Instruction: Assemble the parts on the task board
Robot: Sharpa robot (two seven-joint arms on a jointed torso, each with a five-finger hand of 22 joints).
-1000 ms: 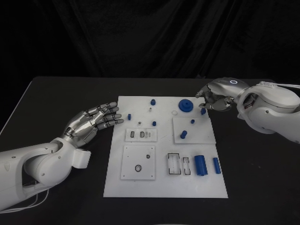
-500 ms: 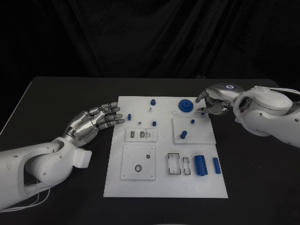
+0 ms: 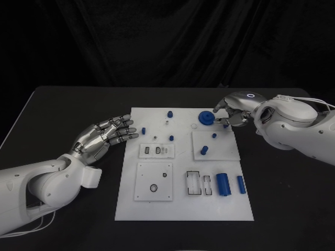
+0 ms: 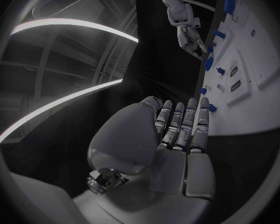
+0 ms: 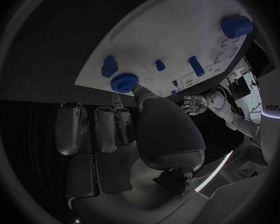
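The left hand [image 3: 103,137] hovers over the black table [image 3: 54,120] just left of the task board [image 3: 184,204], level with its far half. Its fingers [image 3: 124,129] are stretched out and slightly apart, pointing toward the board's left edge, and it holds nothing; the left wrist view shows the same flat, spread palm [image 4: 177,134] with the board's edge just beyond the fingertips.

On the task board, nearest that hand, a small blue peg [image 3: 143,130] stands close to the left edge. Further right are another blue peg [image 3: 170,138] and, at the far edge, a taller blue piece [image 3: 170,113]. Nearer lies a small raised plate with slots [image 3: 157,150], and nearer still a square plate with round holes [image 3: 155,181]. Right of centre a raised square plate [image 3: 213,146] carries two blue pegs [image 3: 204,150]. At the near right, two blue cylinders [image 3: 223,184] lie side by side next to a rectangular recess [image 3: 192,183].

Toward the far right of the board sits a round blue gear-like disc [image 3: 206,117]. The right hand [image 3: 232,112] is at the board's far right corner, just beside this disc. In the right wrist view its thumb tip [image 5: 140,90] touches the disc [image 5: 123,82], while the other fingers [image 5: 105,127] are curled in, apart from it. Whether the disc is actually gripped I cannot tell.
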